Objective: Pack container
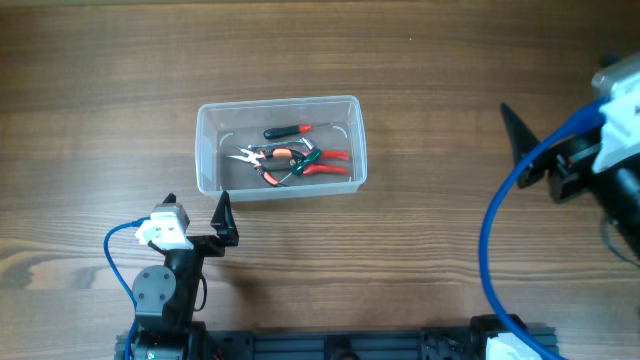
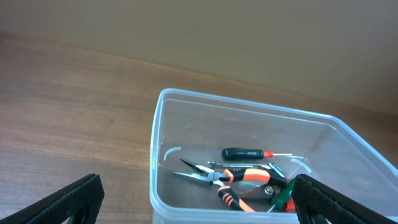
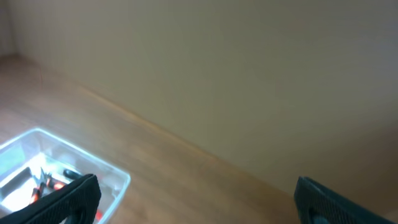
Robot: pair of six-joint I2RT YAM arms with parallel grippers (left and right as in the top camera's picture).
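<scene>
Container [image 1: 280,101] left of centre on tabletop [image 1: 430,60], with pliers [image 1: 272,155] and screwdriver [image 1: 287,131] inside; left jaws just beside its near wall, spread wide and empty; right jaws well apart at right, likewise wide, gripping nothing.

The left arm [image 1: 162,288] and right arm [image 1: 578,170] are showing black bodies, white wrist blocks [image 1: 168,228], looping blue cables [image 1: 490,235] and black fingers [image 2: 65,200].

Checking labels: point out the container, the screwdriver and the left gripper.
container [image 1: 201,150], overhead view, left wall.
screwdriver [image 1: 277,132], overhead view, black handle.
left gripper [image 1: 196,200], overhead view, midway between fingertips.
</scene>
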